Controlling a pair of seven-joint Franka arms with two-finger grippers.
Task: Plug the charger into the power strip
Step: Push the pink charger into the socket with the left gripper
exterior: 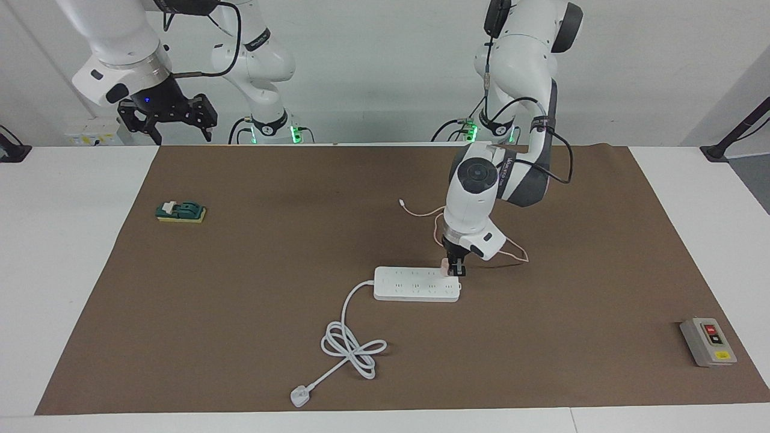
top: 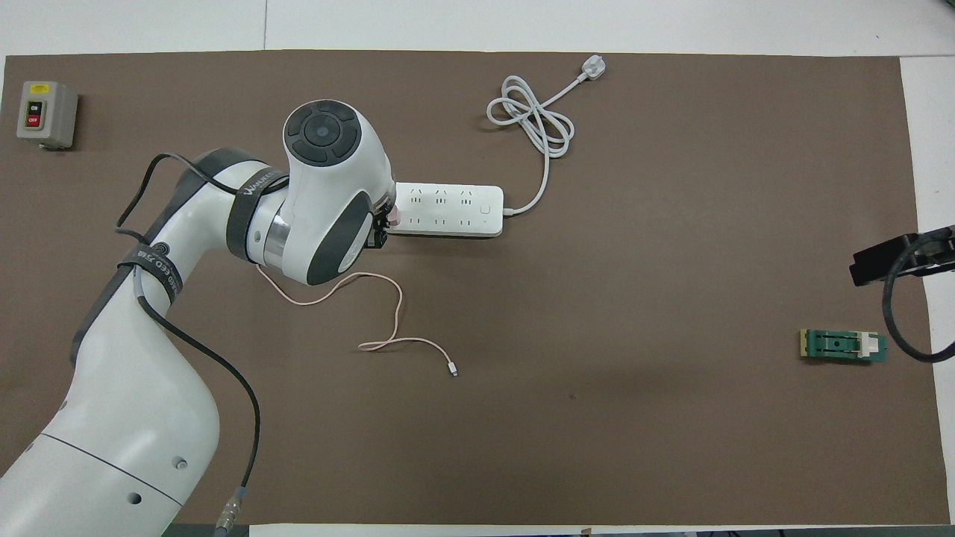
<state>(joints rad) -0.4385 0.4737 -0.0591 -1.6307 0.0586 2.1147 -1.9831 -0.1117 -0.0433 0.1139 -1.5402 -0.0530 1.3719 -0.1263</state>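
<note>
The white power strip (exterior: 417,284) (top: 448,210) lies in the middle of the brown mat. Its thick white cord (exterior: 352,346) (top: 533,119) coils away from the robots and ends in a white plug (exterior: 299,397) (top: 593,68). My left gripper (exterior: 452,267) (top: 384,227) points down over the strip's end toward the left arm, shut on the pale pink charger (exterior: 445,266) (top: 393,216), which rests at the strip's top face. The charger's thin pink cable (exterior: 421,211) (top: 388,313) trails loose on the mat, nearer to the robots. My right gripper (exterior: 165,120) (top: 895,257) waits raised and open.
A grey box with red and black buttons (exterior: 708,341) (top: 45,113) stands at the left arm's end of the table, farther from the robots. A green and yellow block (exterior: 180,211) (top: 843,345) lies toward the right arm's end.
</note>
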